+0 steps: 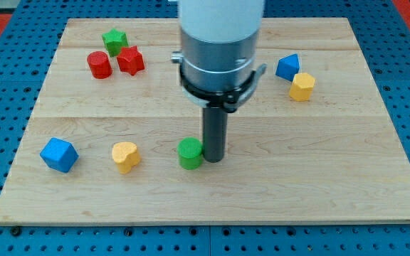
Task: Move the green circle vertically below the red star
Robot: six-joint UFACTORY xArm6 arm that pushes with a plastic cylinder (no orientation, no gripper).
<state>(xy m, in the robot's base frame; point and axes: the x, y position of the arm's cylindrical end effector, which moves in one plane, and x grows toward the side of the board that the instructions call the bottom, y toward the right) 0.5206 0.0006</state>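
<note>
The green circle [188, 153] lies on the wooden board [333, 171] near the view's bottom centre. The red star [130, 60] lies at the view's upper left, far above and left of the green circle. My tip [213, 158] stands right against the green circle's right side, touching it or nearly so. The arm's white and grey body hangs over the board's top centre and hides the board behind it.
A green star [114, 40] and a red cylinder [99, 65] lie next to the red star. A yellow heart-like block [125, 156] and a blue block [58, 155] lie left of the green circle. A blue block [287, 67] and a yellow block [302, 86] lie at the right.
</note>
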